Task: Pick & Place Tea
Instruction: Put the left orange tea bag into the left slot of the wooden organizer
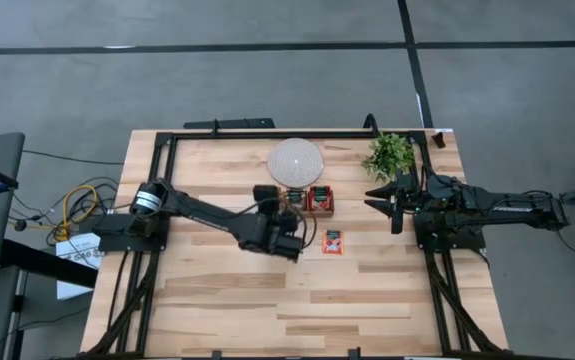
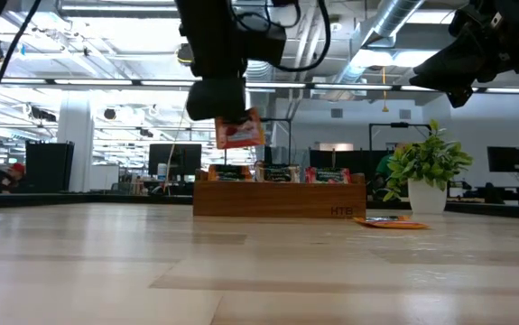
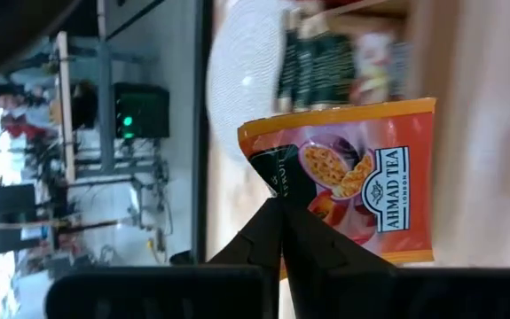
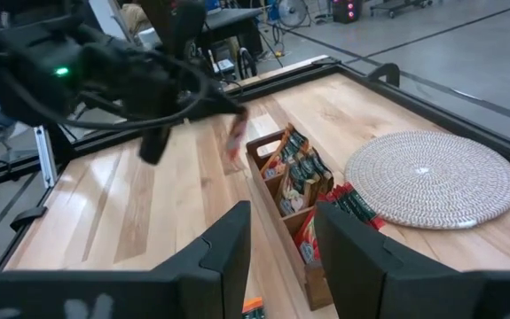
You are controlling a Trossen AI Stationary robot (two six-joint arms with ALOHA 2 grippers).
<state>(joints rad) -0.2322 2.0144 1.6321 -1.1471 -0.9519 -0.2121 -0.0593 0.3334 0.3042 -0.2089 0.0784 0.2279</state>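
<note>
Left hand (image 3: 279, 213) is closed tight on one orange sachet (image 3: 361, 177), pinching it at an edge; the print "Ahmad Tea London" shows on its face. In the low view the sachet (image 2: 239, 132) hangs tilted under the left hand (image 2: 218, 113), clear of the surface (image 2: 259, 271), with nothing touching it from below.

From above, the left hand (image 1: 285, 222) sits over the middle of the surface (image 1: 227, 290), just beside the wooden tray (image 1: 307, 198). The tray lies just beyond the hand, and beyond that is the round woven disc (image 1: 295, 159). The tray (image 2: 279, 197) holds more sachets standing on edge, dark green bands upward; exact count cannot be told. In the right wrist view the tray (image 4: 294, 221) shows dark green and red packets in its compartments, with the disc (image 4: 427, 177) close beside it.

A second orange sachet (image 1: 333, 241) lies flat on the surface, just to the right of the left hand and apart from the tray. Low view shows it (image 2: 390, 222) flat beside the potted plant (image 2: 426, 171).

Right hand (image 1: 395, 205) waits at the right side near the plant (image 1: 389, 155), fingers (image 4: 228, 252) apart, holding nothing.
</note>
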